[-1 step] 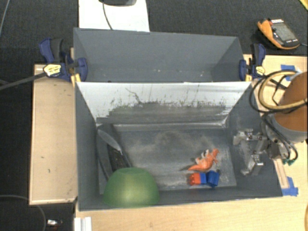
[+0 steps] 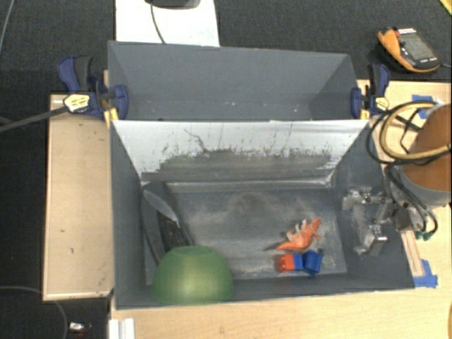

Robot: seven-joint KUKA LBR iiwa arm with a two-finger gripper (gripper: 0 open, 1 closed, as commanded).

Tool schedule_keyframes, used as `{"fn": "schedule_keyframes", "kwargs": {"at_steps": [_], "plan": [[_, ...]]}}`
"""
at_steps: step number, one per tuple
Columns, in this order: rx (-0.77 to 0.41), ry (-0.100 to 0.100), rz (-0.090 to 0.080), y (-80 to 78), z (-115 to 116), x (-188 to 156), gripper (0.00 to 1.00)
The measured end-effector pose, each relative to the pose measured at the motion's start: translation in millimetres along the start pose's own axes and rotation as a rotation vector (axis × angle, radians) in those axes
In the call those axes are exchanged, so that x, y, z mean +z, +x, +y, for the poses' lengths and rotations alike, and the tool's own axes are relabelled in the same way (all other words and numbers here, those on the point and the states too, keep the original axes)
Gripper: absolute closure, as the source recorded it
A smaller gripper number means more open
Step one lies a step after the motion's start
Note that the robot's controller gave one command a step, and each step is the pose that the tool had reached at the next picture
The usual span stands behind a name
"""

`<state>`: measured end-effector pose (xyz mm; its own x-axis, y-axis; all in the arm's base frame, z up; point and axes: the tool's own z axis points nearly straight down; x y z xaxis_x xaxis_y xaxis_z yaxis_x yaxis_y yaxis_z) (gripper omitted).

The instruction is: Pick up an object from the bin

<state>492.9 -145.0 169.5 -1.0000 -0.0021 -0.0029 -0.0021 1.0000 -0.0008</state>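
The arm's metal tool [image 2: 367,226] hangs by the right wall of the scuffed grey metal bin [image 2: 233,154]; whether it is wide or narrow cannot be told. Nearest it, at the lower right of the bin floor, lie a small orange plastic animal figure [image 2: 300,236] and a red-and-blue plastic toy [image 2: 299,262]. Both look light, stiff and slick; the figure's body seems the surest hold. A smooth green dome [image 2: 192,274] sits lower left.
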Motion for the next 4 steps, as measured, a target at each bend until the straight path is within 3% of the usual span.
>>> {"fn": "schedule_keyframes", "kwargs": {"at_steps": [1,2,3,4], "plan": [[0.023,0.004,-0.005,-0.6,20,11,0.0],[-0.124,0.001,-0.004,-20.3,52,10,0.0],[0.062,0.002,-0.007,-19.0,81,43,0.0],[0.025,0.003,-0.006,-16.3,94,49,0.0]]}}
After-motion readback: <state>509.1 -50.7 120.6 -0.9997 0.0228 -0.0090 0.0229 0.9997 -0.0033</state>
